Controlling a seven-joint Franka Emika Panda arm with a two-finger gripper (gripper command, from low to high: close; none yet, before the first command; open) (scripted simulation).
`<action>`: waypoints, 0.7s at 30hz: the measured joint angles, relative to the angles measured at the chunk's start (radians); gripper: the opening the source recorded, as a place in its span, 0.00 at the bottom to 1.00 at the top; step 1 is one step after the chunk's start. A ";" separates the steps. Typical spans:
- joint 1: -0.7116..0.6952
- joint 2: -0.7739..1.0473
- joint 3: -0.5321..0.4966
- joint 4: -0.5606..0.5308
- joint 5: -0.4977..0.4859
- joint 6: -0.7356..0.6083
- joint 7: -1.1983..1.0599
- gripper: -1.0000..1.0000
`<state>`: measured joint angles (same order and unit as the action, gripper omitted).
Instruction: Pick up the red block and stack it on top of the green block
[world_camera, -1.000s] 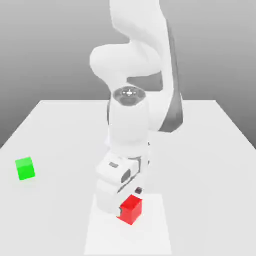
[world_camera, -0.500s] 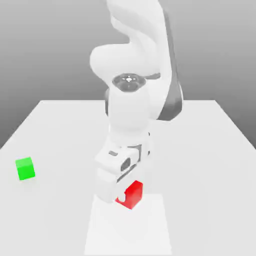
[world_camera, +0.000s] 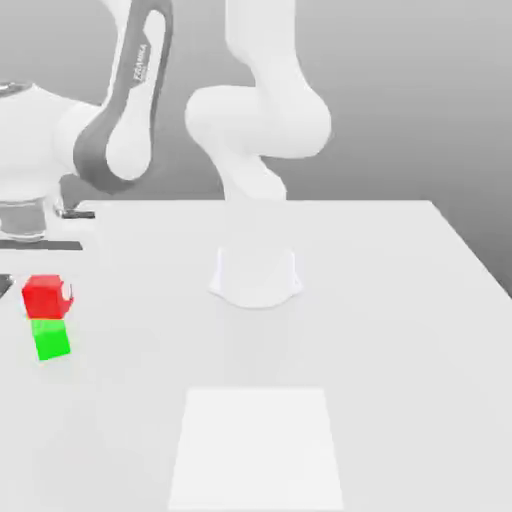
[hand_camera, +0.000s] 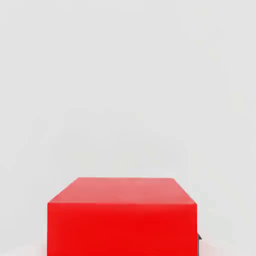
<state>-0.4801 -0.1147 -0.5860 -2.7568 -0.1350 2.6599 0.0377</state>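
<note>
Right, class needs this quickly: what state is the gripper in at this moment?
Gripper: closed on the red block, which it holds at the green block; whether the two blocks touch cannot be told.

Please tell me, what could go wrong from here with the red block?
The red block, in the gripper, sits turned differently from the green block, so it might rest unevenly. It also appears shifted toward the exterior view's left; if released so, it could tip off.

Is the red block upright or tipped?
Upright: in the exterior view, the red block looks level, its top face up, just above the green block.
</note>
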 joint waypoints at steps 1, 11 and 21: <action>-0.006 0.002 -0.007 0.001 0.003 0.003 -0.001 0.00; 0.014 0.049 -0.026 0.004 0.089 0.064 -0.059 0.00; 0.038 0.127 -0.020 0.008 0.229 0.125 -0.158 0.00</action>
<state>-0.4420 0.0127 -0.6065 -2.7490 0.0939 2.7846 -0.1200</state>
